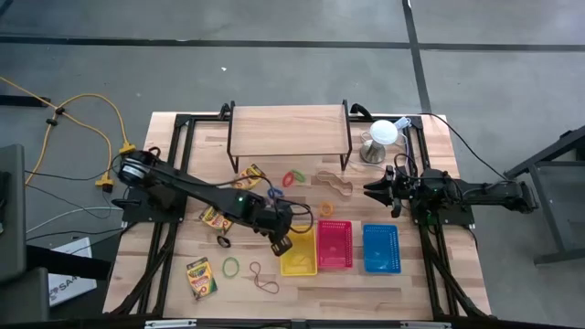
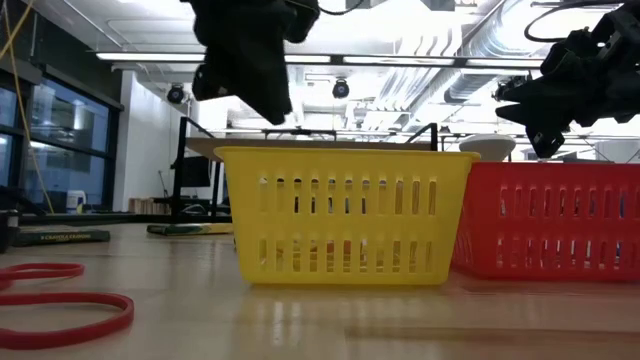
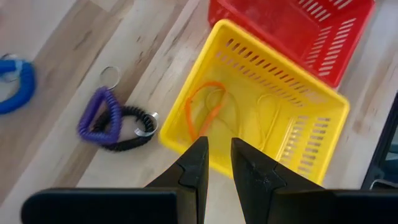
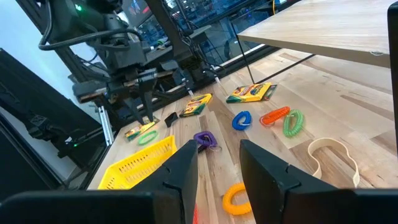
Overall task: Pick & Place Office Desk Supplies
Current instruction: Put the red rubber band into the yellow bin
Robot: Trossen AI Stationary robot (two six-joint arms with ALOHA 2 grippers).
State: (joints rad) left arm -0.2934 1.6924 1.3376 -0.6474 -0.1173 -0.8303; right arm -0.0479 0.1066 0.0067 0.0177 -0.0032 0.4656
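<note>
The left end effector (image 1: 281,245) hangs over the yellow basket (image 1: 298,262) near the table's front edge; in the left wrist view its fingers (image 3: 194,167) stand slightly apart with nothing between them, so it is released. The right end effector (image 1: 377,191) waits toward the table's right edge, behind the blue basket (image 1: 381,249), fingers also apart and empty.

Supplies are scattered. An orange band (image 3: 202,107) already lies in the yellow basket. Crayon boxes sit near the front-left corner (image 1: 200,278) and left of centre (image 1: 215,217). A green band (image 1: 231,268) and a red band (image 1: 264,279) lie by the front edge. Coiled rings rest mid-table in front of the wooden shelf (image 1: 290,129).

Judging by looks, the bands are light, floppy and lie flat, so they likely want a pinch on one strand pressed close to the wood. The crayon boxes look stiff and light; gripping across the narrow sides should suit. The coils seem springy and may slip.

The left wrist view alone shows the basket's contents, plus a purple coil (image 3: 99,118) and a black coil (image 3: 134,127) just beside it. The low view hides those but shows red bands (image 2: 60,300) lying flat. The right wrist view catches a yellow ring (image 4: 235,196) near the red basket (image 1: 335,244).
</note>
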